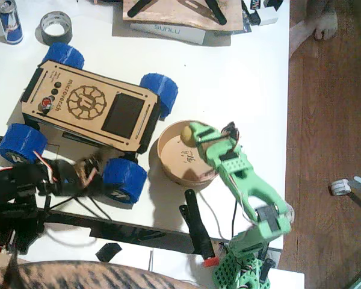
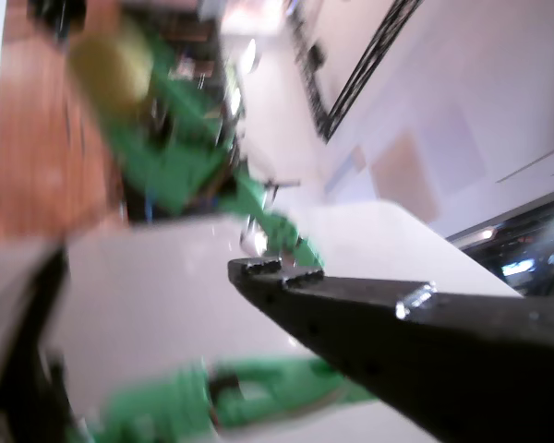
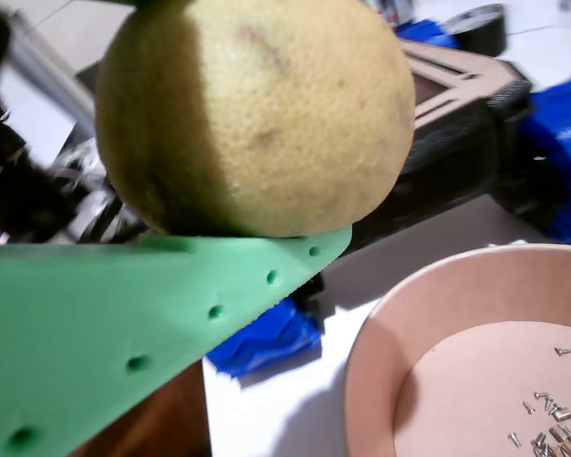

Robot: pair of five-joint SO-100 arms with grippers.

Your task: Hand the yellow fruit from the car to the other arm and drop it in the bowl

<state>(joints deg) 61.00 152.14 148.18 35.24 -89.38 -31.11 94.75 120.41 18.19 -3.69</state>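
Dull-yellow roundish yellow fruit [image 1: 186,133] held in the right gripper [image 1: 195,136] of the green arm [image 1: 240,174], above the far-left rim of the tan bowl [image 1: 168,167], tan wooden car [image 1: 87,108] with blue wheels on the surface just left of the bowl

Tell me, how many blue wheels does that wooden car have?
4, one at each corner of the car: a wheel at the far left, one at the far right, one at the near left and one at the near right, next to the left gripper.
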